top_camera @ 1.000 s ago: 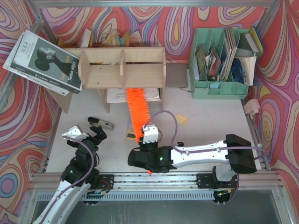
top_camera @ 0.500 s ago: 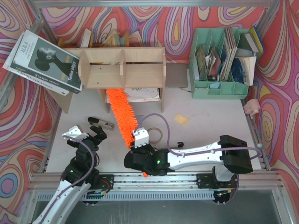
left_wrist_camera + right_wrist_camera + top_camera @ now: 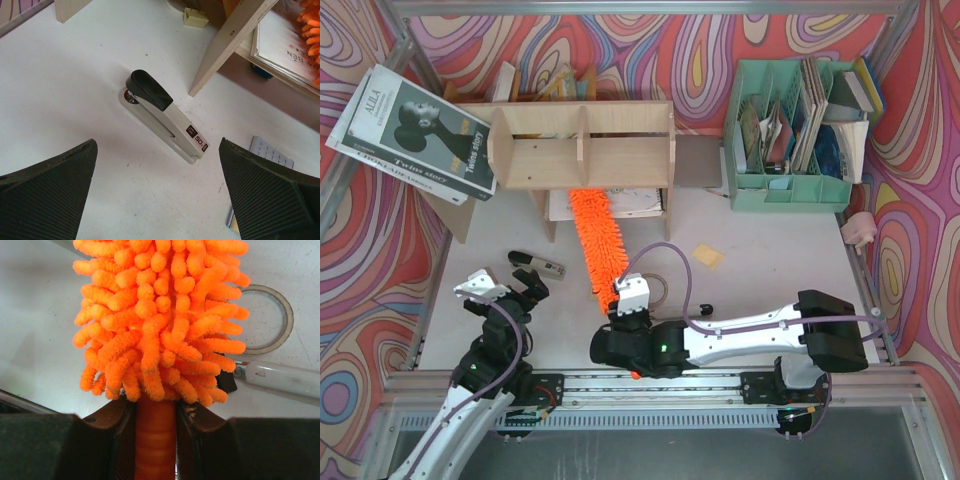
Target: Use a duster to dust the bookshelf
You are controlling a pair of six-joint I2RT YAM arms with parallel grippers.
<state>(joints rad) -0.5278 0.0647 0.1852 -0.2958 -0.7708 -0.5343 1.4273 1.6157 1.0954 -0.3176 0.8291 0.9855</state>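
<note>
Firmly, right jaws clamp duster point(image 3: 598, 240); tip seemingly under bookshelf point(image 3: 620, 118).

**Readable text: 3 spots**

Mag point(image 3: 415, 130), top left: "Twins story" on cover; title word too small to tell. Stapler point(image 3: 165, 117): "50" on dark end label. Booklet point(image 3: 282, 42) under shelf point(image 3: 227, 42): partial "BÊN", rest cut off.
</note>
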